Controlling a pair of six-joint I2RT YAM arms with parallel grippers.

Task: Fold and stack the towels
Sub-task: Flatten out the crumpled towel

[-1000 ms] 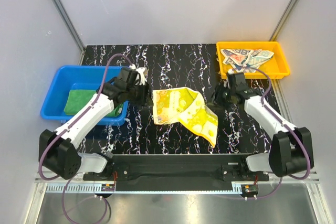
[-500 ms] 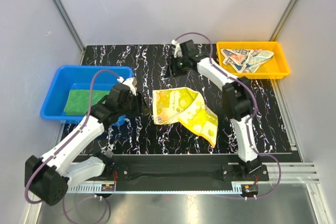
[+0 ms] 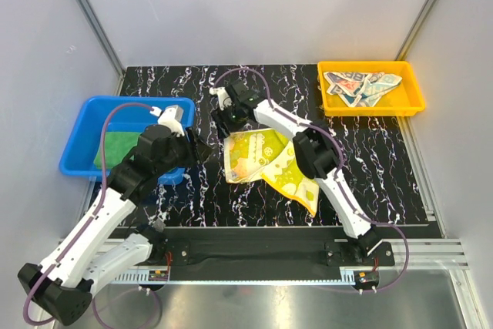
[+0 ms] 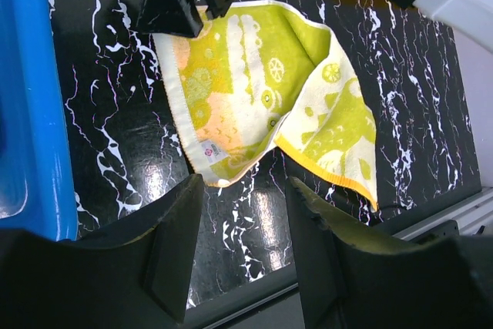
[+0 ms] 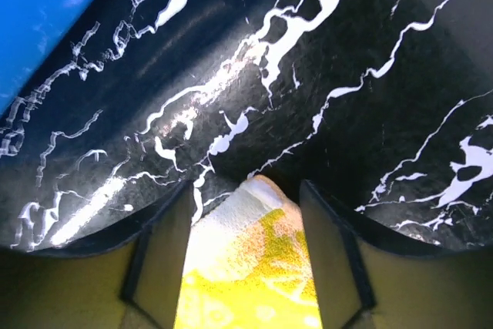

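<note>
The pale yellow crocodile towel [image 3: 266, 161] lies partly folded and rumpled at the table's middle. It also shows in the left wrist view [image 4: 262, 90]. My right gripper [image 3: 229, 122] is open and straddles the towel's far-left corner [image 5: 258, 213], which sits between the jaws. My left gripper [image 3: 202, 150] is open and empty, hovering just left of the towel's near-left edge [image 4: 243, 217]. The green towel [image 3: 115, 148] lies folded in the blue bin [image 3: 81, 117]. The cream RABBIT towel [image 3: 362, 86] lies crumpled in the orange tray [image 3: 416, 102].
The blue bin's wall [image 4: 23, 113] is close on the left of my left gripper, and shows at the upper left of the right wrist view [image 5: 46, 5]. The right arm [image 3: 316, 156] reaches across the towel. The table's near edge [image 4: 431, 221] runs just beyond the towel.
My right arm swung from the right side, past the far middle, down onto the towel's far-left corner. My left gripper stayed by the towel's left edge but rose a little.
</note>
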